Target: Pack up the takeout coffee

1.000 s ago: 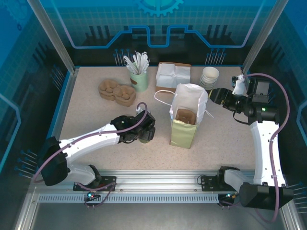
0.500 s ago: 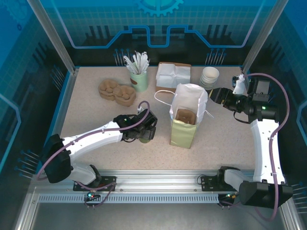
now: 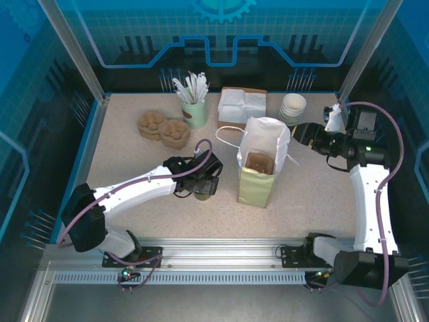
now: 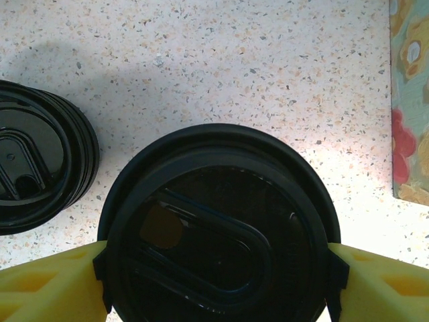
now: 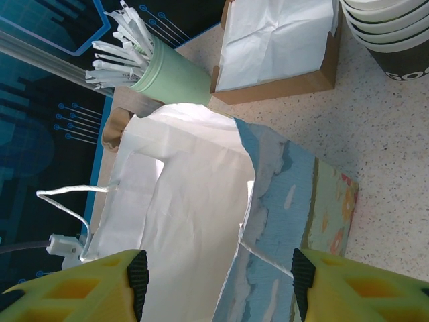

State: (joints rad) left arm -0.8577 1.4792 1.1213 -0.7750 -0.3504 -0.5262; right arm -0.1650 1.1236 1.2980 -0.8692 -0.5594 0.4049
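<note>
Yellow fingers point(image 4: 40, 288) of the left end effector point(image 4: 214, 268) pinched the takeout coffee point(image 4: 214, 228) by its black lid, loose lids point(image 4: 33, 168) nearby. From above, it was left of the paper bag point(image 3: 258, 181); the right end effector point(image 5: 219, 275) was partly open.

wears smooth white moulded shells along the left arm point(image 3: 131, 193) and the right arm point(image 3: 367, 201), with bulky black housings at the joints. trails a mauve rubbery cable point(image 3: 392, 144) in loose loops beside each. shows a tiny green indicator light point(image 3: 367, 148) on the right wrist block. ends in the left gripper point(image 4: 214, 268) and the right gripper point(image 5: 214, 275): chunky bright yellow plastic fingers point(image 4: 47, 288), hollowed with triangular cut-outs, faced with black ribbed pads point(image 5: 138, 275). rises from rounded black base blocks point(image 3: 362, 270).
</note>
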